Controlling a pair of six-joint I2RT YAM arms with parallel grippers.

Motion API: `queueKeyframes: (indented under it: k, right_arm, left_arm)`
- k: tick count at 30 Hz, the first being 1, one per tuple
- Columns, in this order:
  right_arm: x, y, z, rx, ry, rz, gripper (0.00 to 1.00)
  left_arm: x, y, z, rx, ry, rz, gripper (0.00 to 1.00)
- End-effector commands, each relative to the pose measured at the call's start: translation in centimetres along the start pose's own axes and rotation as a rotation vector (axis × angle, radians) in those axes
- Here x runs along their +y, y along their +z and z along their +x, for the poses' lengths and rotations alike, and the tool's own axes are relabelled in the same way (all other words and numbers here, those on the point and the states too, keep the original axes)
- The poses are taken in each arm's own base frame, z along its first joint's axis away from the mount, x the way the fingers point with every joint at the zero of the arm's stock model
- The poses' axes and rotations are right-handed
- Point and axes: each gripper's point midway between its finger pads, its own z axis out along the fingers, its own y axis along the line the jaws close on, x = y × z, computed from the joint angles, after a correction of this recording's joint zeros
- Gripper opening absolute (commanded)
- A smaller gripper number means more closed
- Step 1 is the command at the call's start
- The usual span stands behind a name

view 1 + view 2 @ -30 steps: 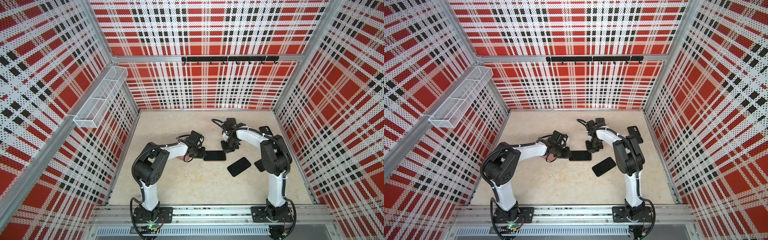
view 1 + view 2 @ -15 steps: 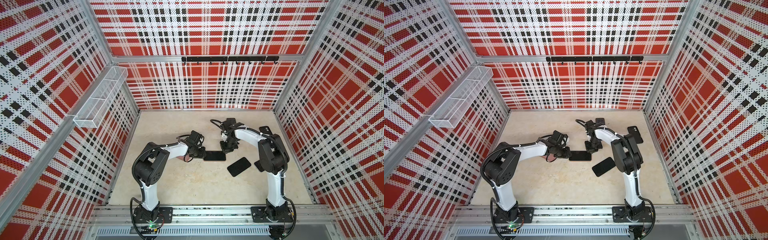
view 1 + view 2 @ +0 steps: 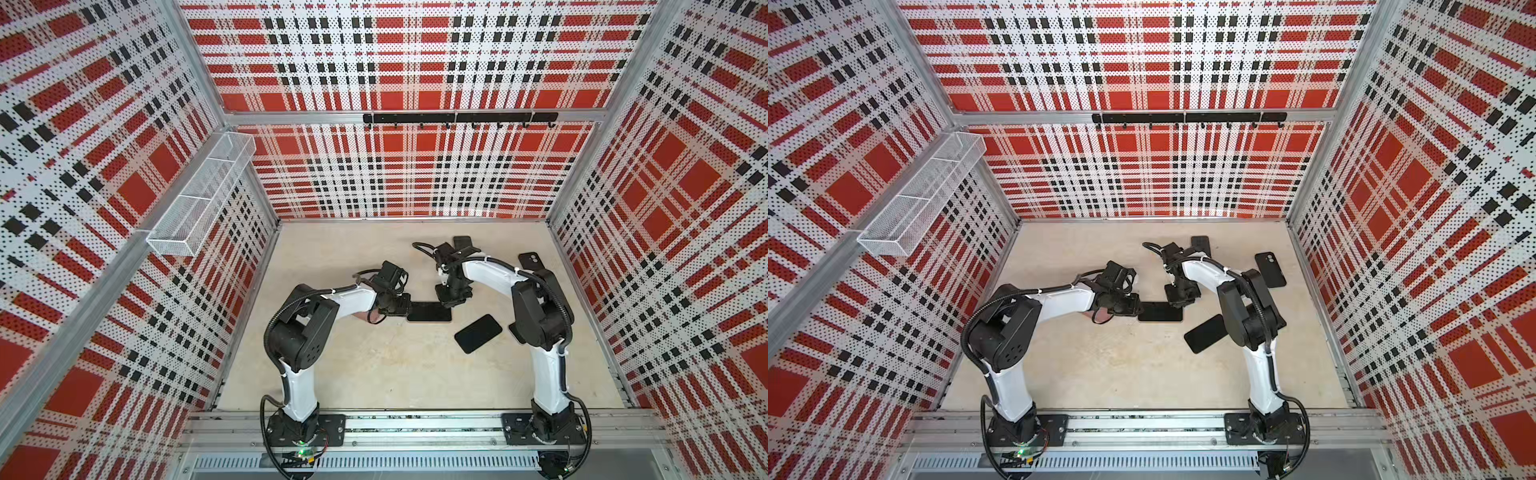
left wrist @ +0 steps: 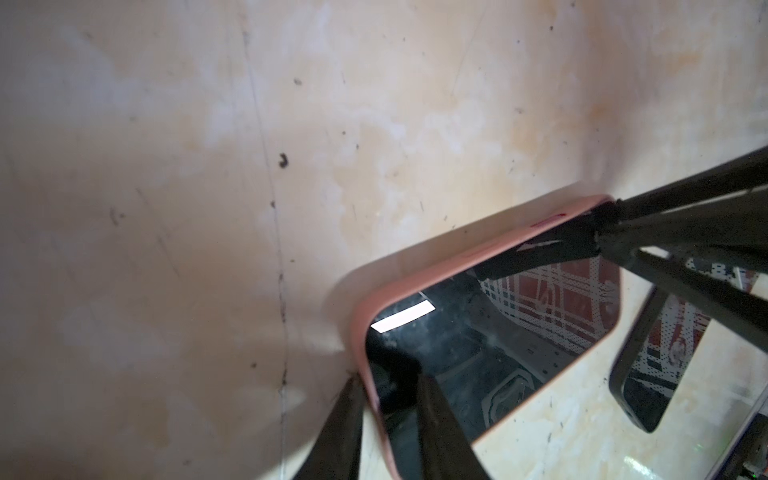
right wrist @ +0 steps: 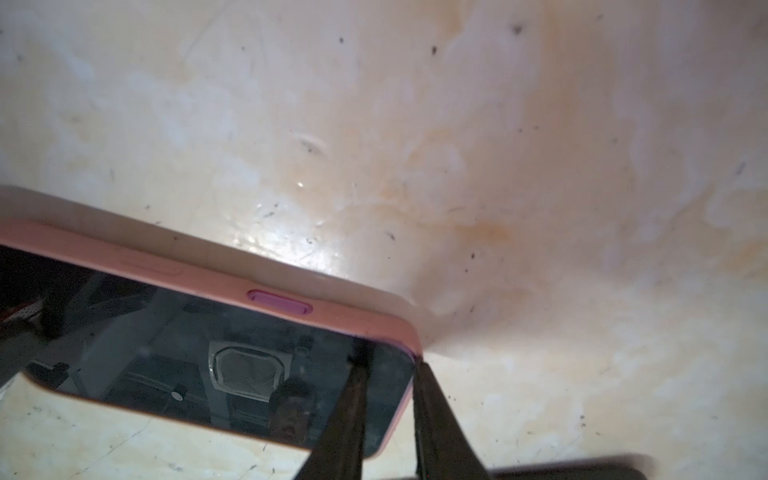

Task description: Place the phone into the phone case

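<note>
seat phone (image 4: 478, 353) corner | left gripper (image 4: 382, 374) clamps pink phone case (image 4: 457, 266) rim | right gripper (image 5: 388, 365) astride far corner, grip unclear | press straight down, gently

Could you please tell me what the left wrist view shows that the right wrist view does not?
Left wrist only: a close look at the left gripper's fingers at one end of the pink case, and the screen of a second dark phone beside it. Right wrist only: a close look at the right gripper's fingers, one on the glass, one outside the rim. Both: the phone inside the case, the case's side button and the beige table.
</note>
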Motion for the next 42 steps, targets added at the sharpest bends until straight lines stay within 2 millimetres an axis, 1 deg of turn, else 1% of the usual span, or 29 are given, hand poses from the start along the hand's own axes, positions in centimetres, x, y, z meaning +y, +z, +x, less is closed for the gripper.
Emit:
queueKeyframes:
  k: [1, 3, 5, 10, 13, 15, 18, 23, 27, 31, 35, 38, 42]
  right_arm:
    - [-0.9, 3.9, 2.3, 0.119, -0.009, 0.043, 0.25]
    - [-1.0, 3.6, 2.2, 0.112, -0.009, 0.050, 0.27]
    - [-1.1, 2.8, 2.0, 0.100, -0.011, 0.055, 0.28]
    - [-0.7, -1.0, 0.4, -0.001, -0.013, 0.032, 0.27]
    - [-1.1, -2.1, -0.2, -0.031, -0.002, 0.031, 0.27]
    - [-1.4, -2.2, -0.2, -0.031, 0.000, 0.038, 0.27]
    - [-1.5, -1.9, 0.0, -0.020, 0.004, 0.031, 0.29]
    - [-0.1, -0.6, 0.0, -0.008, 0.003, -0.088, 0.31]
    - [1.3, -0.2, 0.2, -0.004, -0.003, -0.201, 0.25]
    - [1.5, -0.8, 0.2, -0.018, -0.004, -0.232, 0.19]
    - [1.9, -2.6, -0.1, -0.059, -0.023, -0.254, 0.17]
    - [1.9, -4.8, -0.5, -0.112, -0.066, -0.253, 0.17]
    - [1.4, -7.8, -0.6, -0.214, -0.181, -0.218, 0.18]
  left_arm:
    - [1.9, 1.1, 2.0, 0.068, 0.008, -0.077, 0.27]
    - [2.0, 1.2, 2.0, 0.070, 0.020, -0.077, 0.27]
    - [2.0, 1.2, 2.1, 0.071, 0.020, -0.077, 0.27]
    - [2.0, 1.1, 2.0, 0.068, 0.022, -0.082, 0.27]
    - [2.1, 1.2, 2.0, 0.068, 0.022, -0.086, 0.27]
    - [2.1, 1.2, 1.9, 0.067, 0.022, -0.086, 0.27]
    - [2.1, 1.2, 2.0, 0.069, 0.021, -0.084, 0.27]
    - [2.1, 1.2, 2.0, 0.069, 0.024, -0.085, 0.27]
    - [2.1, 1.1, 1.9, 0.066, 0.023, -0.087, 0.27]
    - [2.1, 1.1, 1.9, 0.066, 0.024, -0.086, 0.27]
    - [2.0, 1.0, 1.7, 0.059, 0.028, -0.084, 0.27]
    - [1.9, 0.5, 1.2, 0.042, 0.031, -0.083, 0.27]
    - [2.5, -1.1, -0.6, -0.012, 0.012, -0.087, 0.28]
